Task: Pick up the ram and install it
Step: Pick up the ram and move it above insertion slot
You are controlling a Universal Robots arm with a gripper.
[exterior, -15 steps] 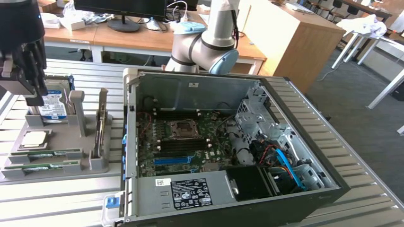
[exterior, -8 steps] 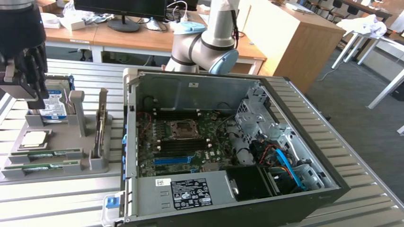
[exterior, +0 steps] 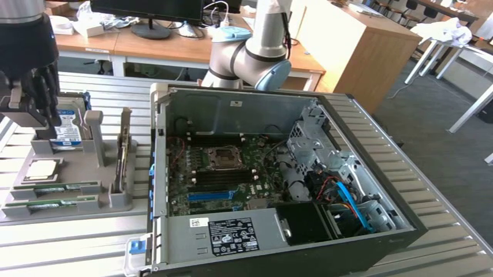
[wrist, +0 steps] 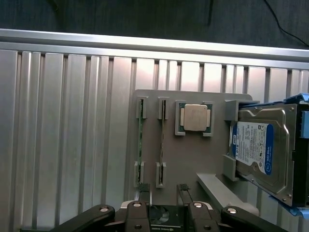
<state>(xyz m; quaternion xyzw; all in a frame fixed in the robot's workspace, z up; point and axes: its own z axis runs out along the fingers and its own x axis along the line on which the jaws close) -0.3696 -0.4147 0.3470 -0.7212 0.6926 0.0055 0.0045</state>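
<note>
Two long green ram sticks lie on edge in slots of a grey holder tray (exterior: 69,216): one ram stick (exterior: 55,187) (wrist: 140,145) and a second (exterior: 48,203) (wrist: 162,140) beside it. My black gripper (exterior: 34,115) (wrist: 164,198) hangs above the tray at the exterior view's left, clear of both sticks. It is open, with nothing between its fingers (wrist: 145,195). In the wrist view the fingertips line up near one end of the two sticks.
On the same tray sit a square silver processor (exterior: 43,168) (wrist: 194,118), a silver-and-blue hard drive (exterior: 68,130) (wrist: 263,145) and an upright card (exterior: 123,150). An open computer case (exterior: 159,173) with its motherboard (exterior: 223,173) lies to the exterior view's right on the slatted metal table (exterior: 69,242).
</note>
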